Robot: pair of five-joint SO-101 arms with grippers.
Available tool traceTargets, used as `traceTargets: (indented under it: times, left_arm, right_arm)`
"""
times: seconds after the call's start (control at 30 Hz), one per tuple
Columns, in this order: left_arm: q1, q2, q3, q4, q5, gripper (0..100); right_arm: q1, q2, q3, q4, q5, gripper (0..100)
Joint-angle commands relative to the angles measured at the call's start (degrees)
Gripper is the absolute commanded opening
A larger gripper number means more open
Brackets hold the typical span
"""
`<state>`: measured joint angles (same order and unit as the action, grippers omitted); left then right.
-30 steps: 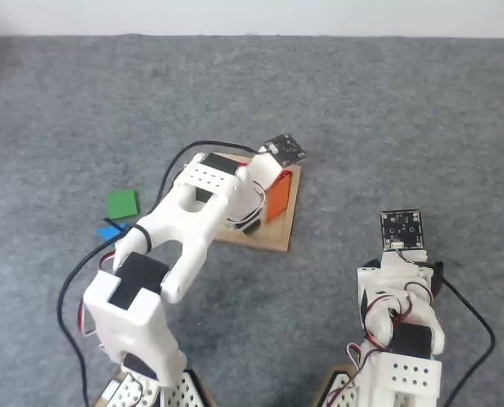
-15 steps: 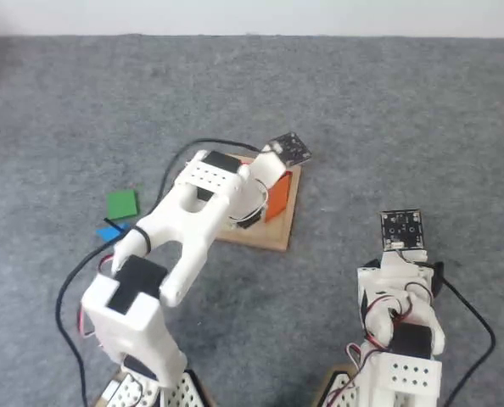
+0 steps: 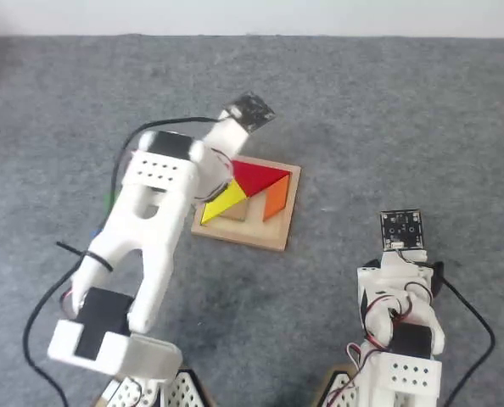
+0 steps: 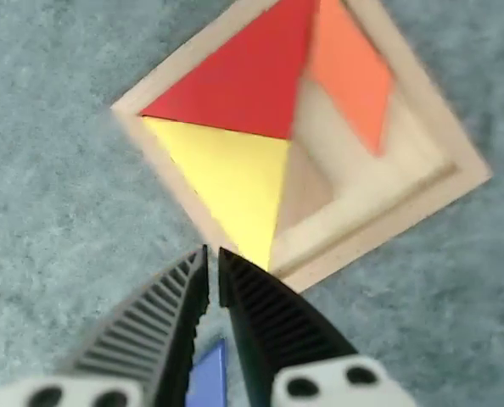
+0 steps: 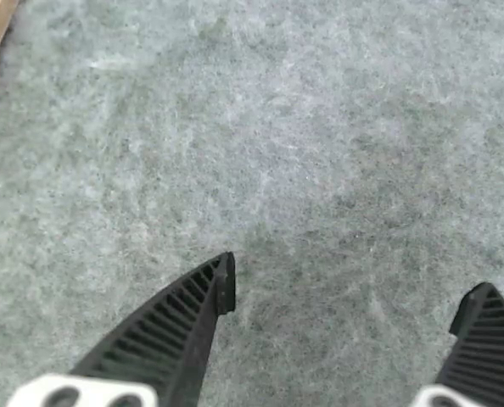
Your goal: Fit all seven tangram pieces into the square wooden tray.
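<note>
One surface: fuzzy grey carpet (image 3: 388, 102)
Wooden tray (image 4: 388, 216): square, flat red triangle (image 4: 239, 80) inside
My left gripper (image 4: 212, 254): jaws together; right gripper (image 5: 354, 297): apart

Work surface: grey short-pile carpet (image 3: 388, 119), runs left to right and near to far across whole scene. Texture: mottled, with lighter and darker patches. Far edge: pale plain band (image 3: 320, 17), straight boundary with carpet. Lighting: even, diffuse. Shadows: soft, faint.
</note>
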<state>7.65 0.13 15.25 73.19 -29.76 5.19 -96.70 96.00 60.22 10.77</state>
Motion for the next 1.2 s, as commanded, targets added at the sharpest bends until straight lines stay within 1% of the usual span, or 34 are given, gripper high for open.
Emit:
traceTargets:
  times: [0.0,0.07,0.13,0.23,0.37,0.43,0.5,0.67,0.87,0.97,1.1,1.17]
  left_arm:
    - [-0.7,-3.3,2.3,-0.5,-2.1,5]
    - [0.2,-3.3,7.0,-4.0,-2.0,10]
    - [1.1,-3.9,12.4,-9.8,-1.6,14]
    - [3.5,-3.7,17.5,-17.1,0.8,15]
    - [6.0,-2.9,18.1,-20.0,3.0,17]
    - [5.8,-2.0,17.0,-21.8,5.3,18]
    - [5.5,-0.6,16.2,-23.4,5.6,18]
    - [5.3,2.4,16.0,-25.2,5.8,18]
    - [-0.1,2.5,13.9,-25.1,5.5,18]
    - [-1.7,2.9,12.8,-25.0,5.5,18]
    - [-1.0,3.2,13.1,-25.1,5.5,18]
    - [0.4,3.2,13.6,-25.0,5.5,18]
  right_arm:
    - [0.2,-0.9,0.8,0.3,0.6,40.2]
    - [0.2,-0.9,0.8,0.3,0.6,40.2]
    - [0.2,-0.9,0.8,0.2,0.6,40.2]
    - [0.2,-0.9,0.8,0.2,0.6,40.2]
    - [0.2,-0.9,0.8,0.2,0.6,40.2]
    - [0.2,-0.9,0.8,0.2,0.6,40.2]
    - [0.2,-0.9,0.8,0.3,0.6,40.2]
    - [0.2,-0.9,0.8,0.3,0.6,40.2]
    - [0.2,-0.9,0.8,0.3,0.6,40.2]
    - [0.2,-0.9,0.8,0.3,0.6,40.2]
    - [0.2,-0.9,0.8,0.3,0.6,40.2]
    - [0.2,-0.9,0.8,0.3,0.6,40.2]
